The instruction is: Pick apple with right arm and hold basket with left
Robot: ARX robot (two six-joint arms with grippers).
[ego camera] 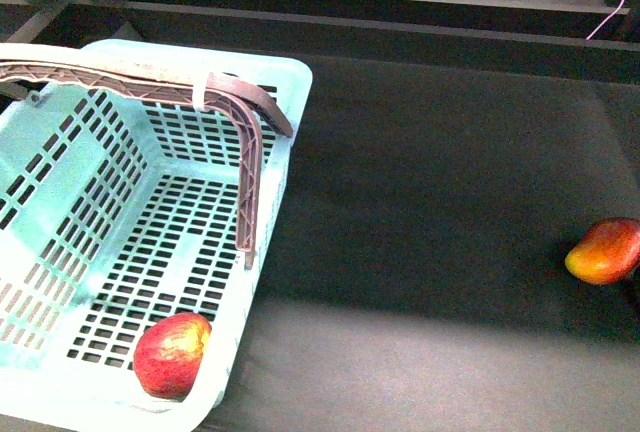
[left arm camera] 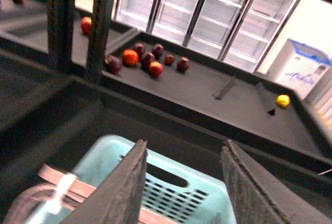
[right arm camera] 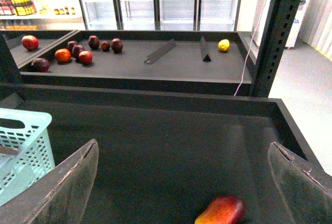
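Note:
The apple (ego camera: 172, 354), red with yellow streaks, lies inside the light blue basket (ego camera: 290, 82) at its near corner. The basket's brown handle (ego camera: 250, 162) arches over it. Neither gripper shows in the front view. My left gripper (left arm camera: 184, 143) is open and empty facing the basket's far rim (left arm camera: 207, 193). My right gripper (right arm camera: 182, 144) is open wide and empty over the dark table. An elongated red-to-yellow fruit (right arm camera: 220, 211) lies below and between its fingers. The basket's edge (right arm camera: 26, 151) shows beside it. The apple is hidden in both wrist views.
The red-to-yellow fruit (ego camera: 604, 250) lies at the table's right edge. A raised dark lip (ego camera: 400, 32) bounds the table's far side. Behind it a shelf holds several dark and red fruits (right arm camera: 78, 53) and a yellow one (right arm camera: 223, 45). A metal post (right arm camera: 275, 37) stands at the right.

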